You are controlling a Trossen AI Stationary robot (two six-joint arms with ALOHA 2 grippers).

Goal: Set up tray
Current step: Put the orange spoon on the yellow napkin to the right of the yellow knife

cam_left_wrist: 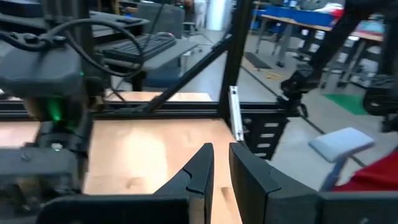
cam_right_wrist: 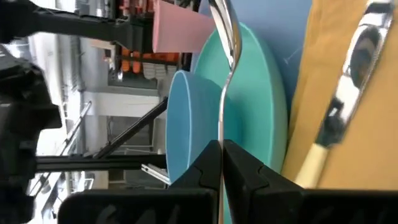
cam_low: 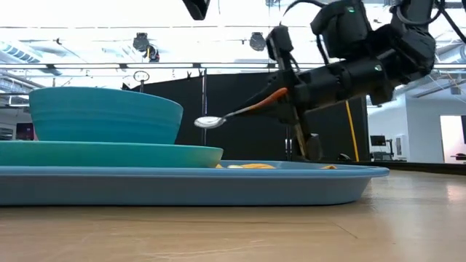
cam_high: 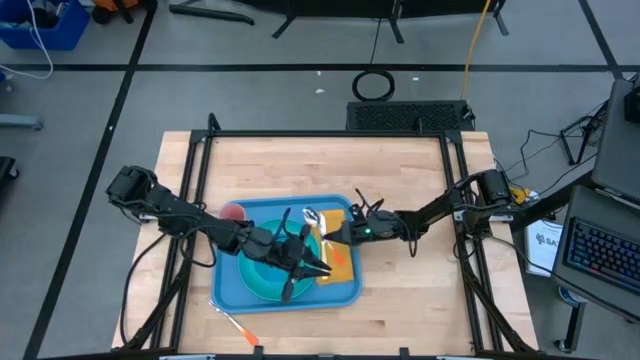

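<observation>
Tray (cam_high: 225,290), lower centre of high view: holds cyan plate (cam_high: 262,285) with bowl (cam_low: 105,115), yellow napkin (cam_high: 340,262), pink cup (cam_high: 234,212). Right gripper (cam_right_wrist: 221,163) pinches spoon (cam_low: 211,121) above tray. Left gripper (cam_left_wrist: 222,163) nearly pressed together, empty.

arms (cam_high: 190,215): dark, jointed | cables: black, looped | wrist light: green

Bare counter (cam_high: 300,165) lies open behind the tray (cam_high: 345,293) and along both sides. Over the tray, both arms, the bowl (cam_low: 105,114), plate (cam_low: 145,154) and a raised spoon (cam_low: 218,119) crowd the way.
</observation>
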